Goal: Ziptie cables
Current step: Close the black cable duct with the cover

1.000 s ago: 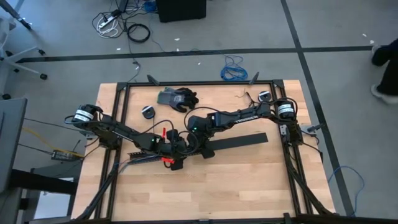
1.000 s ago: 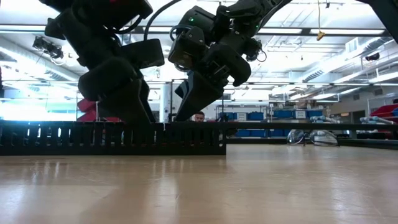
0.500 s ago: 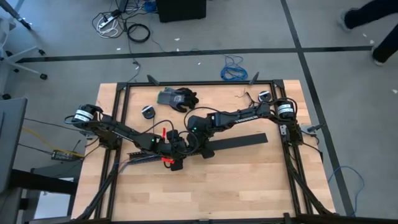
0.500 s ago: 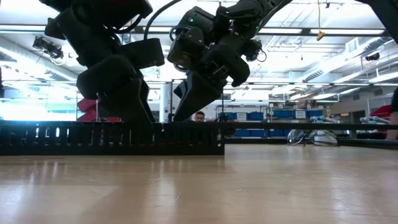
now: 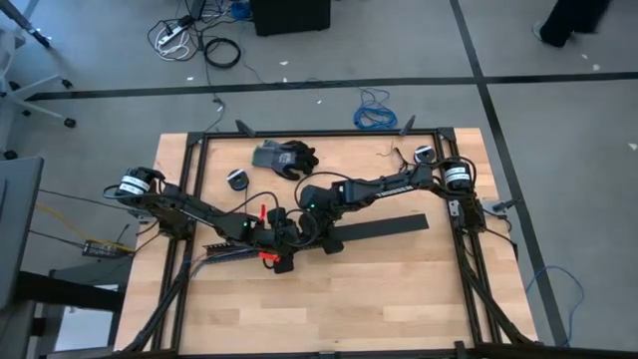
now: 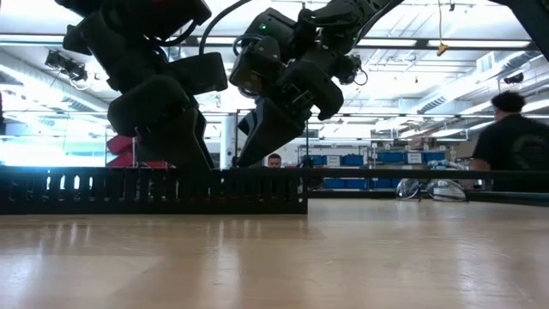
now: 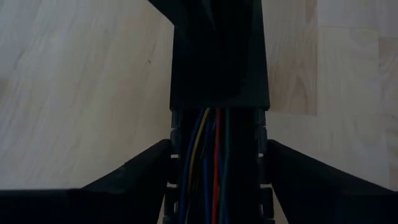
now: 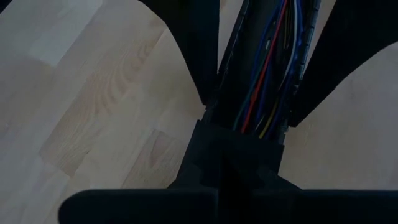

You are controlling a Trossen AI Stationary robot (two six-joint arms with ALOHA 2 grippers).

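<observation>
The black slotted channel (image 5: 224, 249) lies along the table, and in the low view it is a long low wall (image 6: 103, 190). The cables (image 7: 211, 162), thin blue, red, yellow and green wires, run inside it (image 8: 267, 81). My left gripper (image 7: 217, 149) straddles the channel near its right end (image 5: 279, 239). My right gripper (image 8: 236, 134) is shut and comes down onto the same stretch from the far right (image 5: 307, 221). The flat black strip fills the upper part of the left wrist view (image 7: 217, 74). My left gripper holds the channel between its two fingers, one finger (image 7: 158, 165) against each slotted side wall (image 7: 175, 155). The fingers lie along the channel, slanting down from the table's left. The channel stays flat on the table. My right gripper's shut fingers (image 8: 239, 155) sit on the end of the flat black strip that covers the channel (image 8: 258, 115), slanting down from the far right.
A flat black strip (image 5: 384, 226) lies right of the grippers. A dark glove (image 5: 284, 158) and two small round items (image 5: 237, 179) (image 5: 424, 155) sit toward the far edge. Black frame rails (image 5: 194, 199) border the table. Bare wood lies on the near side (image 5: 349, 299). A person (image 6: 513, 142) stands beyond the table.
</observation>
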